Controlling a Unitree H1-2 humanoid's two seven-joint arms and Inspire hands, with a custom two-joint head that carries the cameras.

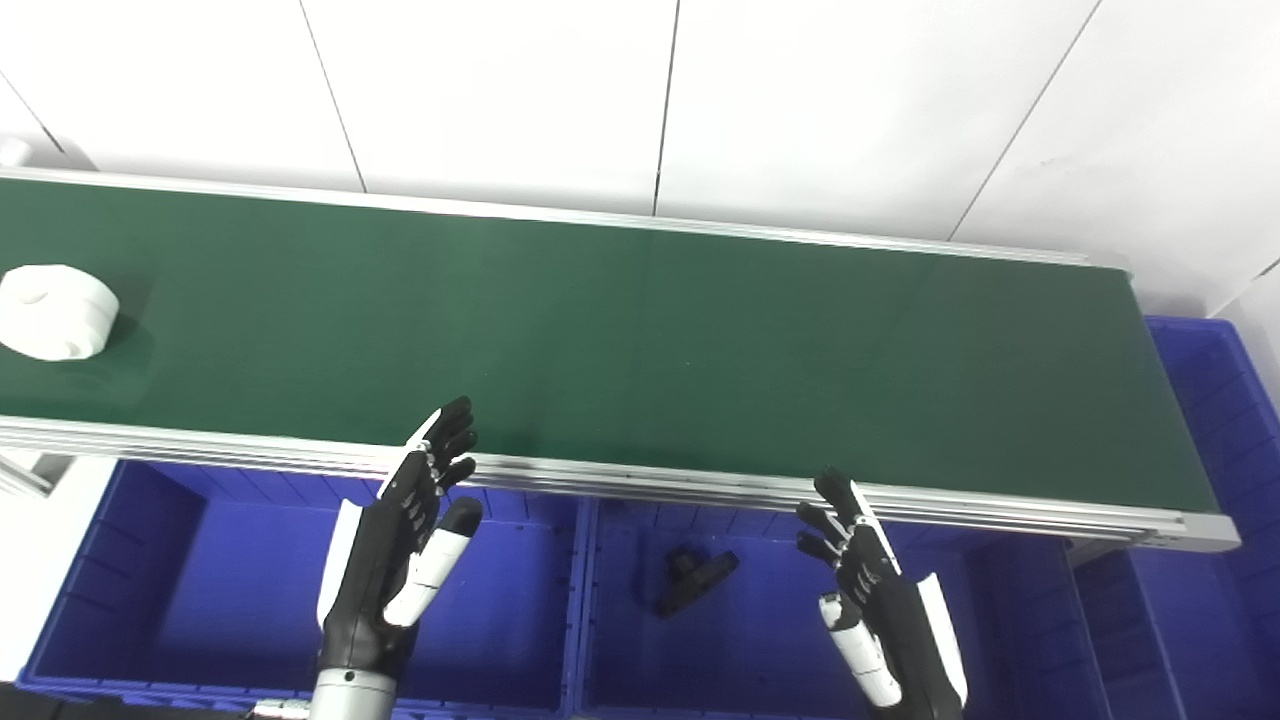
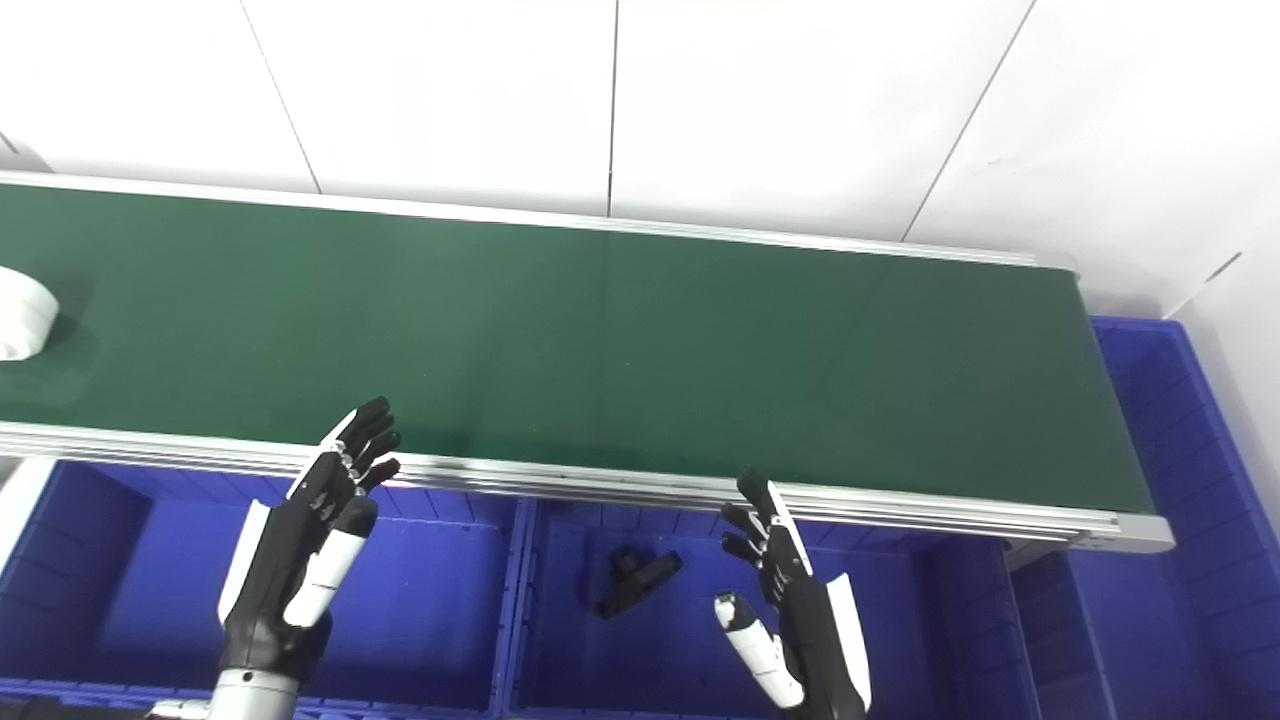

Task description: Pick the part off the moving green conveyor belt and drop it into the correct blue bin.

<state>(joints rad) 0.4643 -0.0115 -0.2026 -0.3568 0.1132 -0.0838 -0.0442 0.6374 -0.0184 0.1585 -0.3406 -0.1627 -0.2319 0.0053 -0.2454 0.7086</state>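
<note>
Industrial sorting cell or lab mock-up of a factory line. A long green conveyor belt (image 1: 620,340) with aluminium side rails (image 1: 700,485) is running across the scene. Blue plastic bins (image 1: 230,580) are sitting in a row just below the belt's near rail, another blue bin (image 1: 1215,400) is standing at the belt's right end. White panelled wall (image 1: 500,90) is rising right behind the belt. A white part (image 1: 55,312) is lying on the belt's left end.

belt (image 1: 640,350): bare mid-span | white part (image 1: 55,312): far left | near rail (image 1: 640,478): between hands, belt
</note>
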